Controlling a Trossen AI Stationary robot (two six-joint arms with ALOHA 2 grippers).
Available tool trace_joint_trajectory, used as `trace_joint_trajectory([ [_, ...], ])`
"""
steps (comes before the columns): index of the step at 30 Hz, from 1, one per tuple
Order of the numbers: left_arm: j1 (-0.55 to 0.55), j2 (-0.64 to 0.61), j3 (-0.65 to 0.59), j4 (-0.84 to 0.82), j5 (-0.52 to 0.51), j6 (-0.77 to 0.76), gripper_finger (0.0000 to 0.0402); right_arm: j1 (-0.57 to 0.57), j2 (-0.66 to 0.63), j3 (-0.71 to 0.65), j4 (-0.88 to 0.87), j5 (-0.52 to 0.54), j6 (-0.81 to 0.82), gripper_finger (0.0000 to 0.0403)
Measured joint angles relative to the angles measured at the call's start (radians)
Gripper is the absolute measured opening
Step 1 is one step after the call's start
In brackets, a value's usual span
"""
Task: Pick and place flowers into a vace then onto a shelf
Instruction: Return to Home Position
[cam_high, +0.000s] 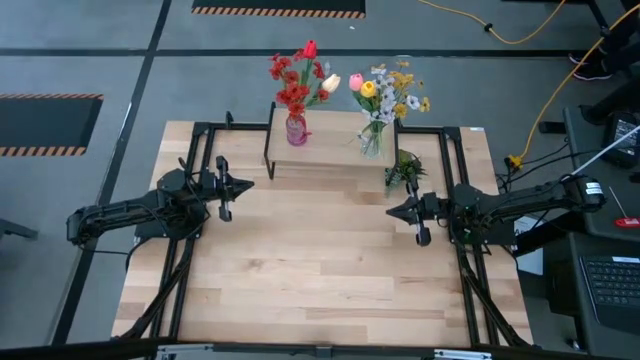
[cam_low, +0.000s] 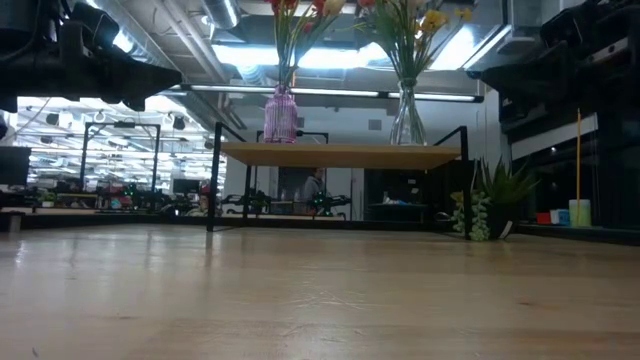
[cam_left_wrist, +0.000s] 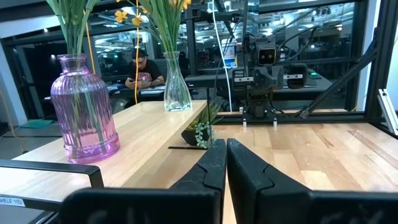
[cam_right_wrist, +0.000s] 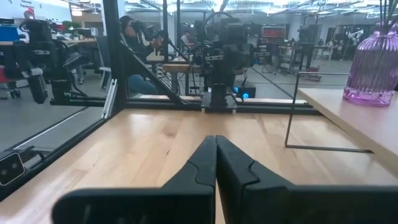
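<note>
A pink glass vase (cam_high: 297, 128) with red flowers (cam_high: 296, 78) and a clear glass vase (cam_high: 372, 140) with pink, yellow and white flowers (cam_high: 385, 92) stand on the low wood-topped shelf (cam_high: 330, 153) at the table's far side. The vases also show in the low view (cam_low: 281, 113) (cam_low: 407, 116) and in the left wrist view (cam_left_wrist: 84, 109) (cam_left_wrist: 176, 84). My left gripper (cam_high: 246, 185) is shut and empty at the left, above the table. My right gripper (cam_high: 392, 211) is shut and empty at the right.
A small potted green plant (cam_high: 404, 172) stands on the table just right of the shelf, near my right gripper. Black frame rails (cam_high: 200, 150) run along the table's left and right sides. A person sits in the room beyond the table (cam_left_wrist: 140, 71).
</note>
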Motion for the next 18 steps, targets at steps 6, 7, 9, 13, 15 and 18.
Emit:
trace_joint_trajectory([
  [6,0.000,0.000,0.000,0.000,0.000,0.000,0.0009,0.000,0.000,0.000,-0.001,0.000,0.000,0.0005],
  [7,0.000,0.000,0.000,0.000,0.000,0.000,0.0008,0.000,0.000,0.000,-0.001,0.000,0.000,0.0005],
  [9,0.000,0.000,0.000,0.000,0.000,0.000,0.0006,0.000,0.000,0.000,-0.001,0.000,0.000,0.0005],
  [13,0.000,0.000,0.000,0.000,0.000,0.000,0.0008,0.000,0.000,0.000,-0.001,0.000,0.000,0.0005],
  [15,0.000,0.000,0.000,0.000,0.000,0.000,0.0010,0.001,0.000,0.000,-0.002,0.000,-0.001,0.0005],
  [18,0.000,0.000,0.000,0.000,0.000,0.000,0.0010,0.003,-0.043,0.000,-0.052,0.003,-0.052,0.0005],
])
